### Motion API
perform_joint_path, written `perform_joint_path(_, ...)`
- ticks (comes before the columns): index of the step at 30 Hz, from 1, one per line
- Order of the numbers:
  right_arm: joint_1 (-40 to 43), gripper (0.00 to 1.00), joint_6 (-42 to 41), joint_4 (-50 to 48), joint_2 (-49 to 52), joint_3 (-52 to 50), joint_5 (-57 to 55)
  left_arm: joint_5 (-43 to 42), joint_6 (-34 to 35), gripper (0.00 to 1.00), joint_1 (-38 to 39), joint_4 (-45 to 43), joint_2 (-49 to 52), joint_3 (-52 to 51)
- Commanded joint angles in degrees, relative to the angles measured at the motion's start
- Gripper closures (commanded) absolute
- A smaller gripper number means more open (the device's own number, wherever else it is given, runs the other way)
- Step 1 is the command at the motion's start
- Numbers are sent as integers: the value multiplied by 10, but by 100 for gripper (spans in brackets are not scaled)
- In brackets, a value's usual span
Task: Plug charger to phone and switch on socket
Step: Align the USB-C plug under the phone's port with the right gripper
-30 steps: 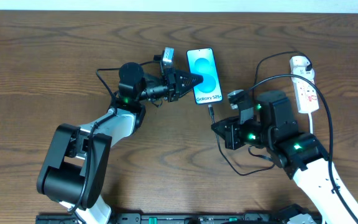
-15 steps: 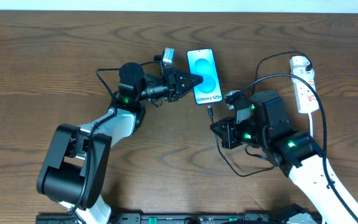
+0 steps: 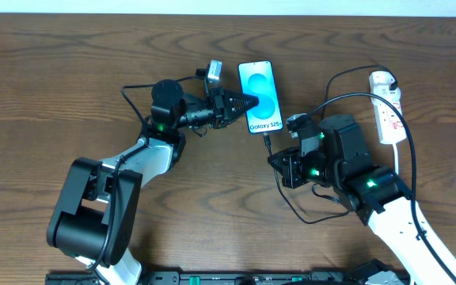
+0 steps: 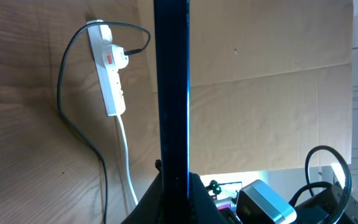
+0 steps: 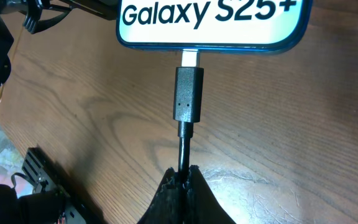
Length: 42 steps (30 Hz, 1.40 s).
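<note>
The phone (image 3: 260, 96) is held up above the table, blue screen up, "Galaxy S25+" at its near end. My left gripper (image 3: 247, 102) is shut on the phone's left edge; the left wrist view shows that edge (image 4: 171, 93) clamped between the fingers. My right gripper (image 3: 276, 155) is shut on the charger cable (image 5: 184, 149) just behind its black plug (image 5: 189, 93). The plug's metal tip meets the port of the phone (image 5: 213, 25). The cable loops back to the white adapter (image 3: 381, 80) on the socket (image 3: 389, 115), also in the left wrist view (image 4: 109, 74).
The thick white cord (image 3: 403, 154) runs from the power strip toward the front right, beside my right arm. Slack black cable (image 3: 307, 215) curls on the table under the right arm. Brown cardboard (image 4: 278, 93) stands beyond the table in the left wrist view.
My right gripper has moved slightly left and toward the phone with the cable. The left gripper and phone have not moved.
</note>
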State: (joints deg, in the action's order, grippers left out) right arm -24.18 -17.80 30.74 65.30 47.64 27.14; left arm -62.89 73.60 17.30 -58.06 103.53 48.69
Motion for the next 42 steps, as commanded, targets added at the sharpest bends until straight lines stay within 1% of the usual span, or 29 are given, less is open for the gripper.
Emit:
perform_joint_path(1, -4, 99, -6, -1, 1, 2, -2, -12, -21, 93, -2, -7, -3, 14)
perform_joint_path(34, -4, 99, -6, 3, 1, 2, -3, 10, -20, 93, -3, -6, -3, 14)
perform_joint_path(40, -4, 99, -9, 7, 1, 2, -3, 19, -21, 93, -8, 41, -3, 14)
perform_joint_path(42, -4, 99, -8, 8, 1, 2, -3, 21, -21, 93, -12, 43, -3, 14)
